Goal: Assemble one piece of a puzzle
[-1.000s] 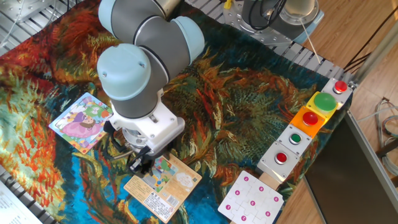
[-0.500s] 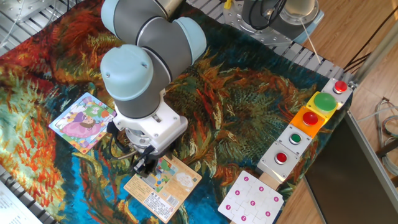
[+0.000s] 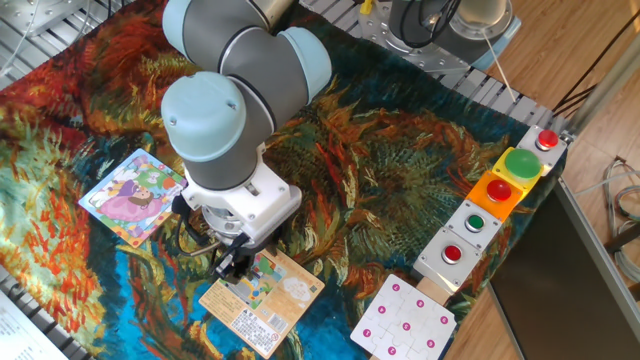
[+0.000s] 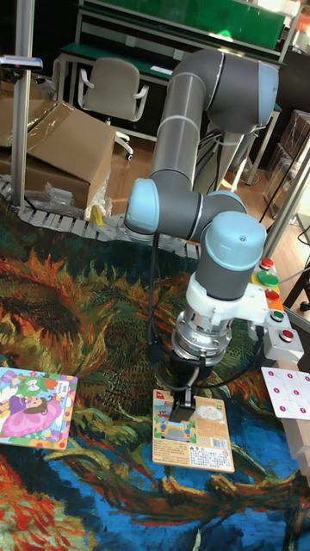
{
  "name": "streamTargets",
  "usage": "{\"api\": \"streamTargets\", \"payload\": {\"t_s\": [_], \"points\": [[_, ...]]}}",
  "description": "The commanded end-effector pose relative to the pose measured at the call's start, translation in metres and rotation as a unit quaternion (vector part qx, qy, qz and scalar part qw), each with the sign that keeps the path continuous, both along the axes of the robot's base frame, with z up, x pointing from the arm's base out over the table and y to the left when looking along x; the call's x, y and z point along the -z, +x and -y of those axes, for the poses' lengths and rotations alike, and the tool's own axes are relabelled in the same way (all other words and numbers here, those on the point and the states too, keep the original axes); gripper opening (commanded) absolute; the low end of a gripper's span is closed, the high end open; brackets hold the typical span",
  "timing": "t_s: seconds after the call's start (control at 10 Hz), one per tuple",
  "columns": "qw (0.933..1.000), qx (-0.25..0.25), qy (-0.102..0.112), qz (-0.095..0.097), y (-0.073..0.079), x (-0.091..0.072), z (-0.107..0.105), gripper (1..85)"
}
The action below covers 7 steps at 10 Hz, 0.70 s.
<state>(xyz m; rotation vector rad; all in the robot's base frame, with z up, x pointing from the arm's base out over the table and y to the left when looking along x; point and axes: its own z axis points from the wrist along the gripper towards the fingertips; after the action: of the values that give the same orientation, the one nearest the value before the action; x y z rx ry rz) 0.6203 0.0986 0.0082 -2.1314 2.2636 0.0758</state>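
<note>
The puzzle is a small square cartoon jigsaw with a figure in a pink-purple dress, lying flat at the left on the patterned cloth; the tall fixed view shows the puzzle at its lower left. My gripper points straight down well to its right, over the left end of a tan-orange card. In the tall fixed view the gripper has its dark fingers close together right at the card. The tips hold nothing.
A white card with pink dots lies at the front right. A row of button boxes with red, green and orange buttons runs along the right edge. The arm's big grey joints hang over the cloth's middle. Cardboard boxes stand behind the table.
Between one second ago and half a second ago the arm shifted slightly to the right over the tan-orange card. Since then nothing has moved.
</note>
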Motion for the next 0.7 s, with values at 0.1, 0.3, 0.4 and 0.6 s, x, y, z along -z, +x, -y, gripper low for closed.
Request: {"api": "streamTargets", "payload": {"t_s": [0.1, 0.3, 0.4, 0.6], "points": [[1.0, -0.002, 0.007, -0.004, -0.002, 0.0001, -0.0007, 52.0], [1.0, -0.004, 0.006, -0.004, -0.003, 0.0015, -0.0007, 51.7], [1.0, -0.004, 0.008, -0.004, -0.0031, 0.0016, -0.0014, 51.7], [0.9999, -0.006, 0.011, -0.003, -0.0031, 0.0032, -0.0059, 50.7]]}}
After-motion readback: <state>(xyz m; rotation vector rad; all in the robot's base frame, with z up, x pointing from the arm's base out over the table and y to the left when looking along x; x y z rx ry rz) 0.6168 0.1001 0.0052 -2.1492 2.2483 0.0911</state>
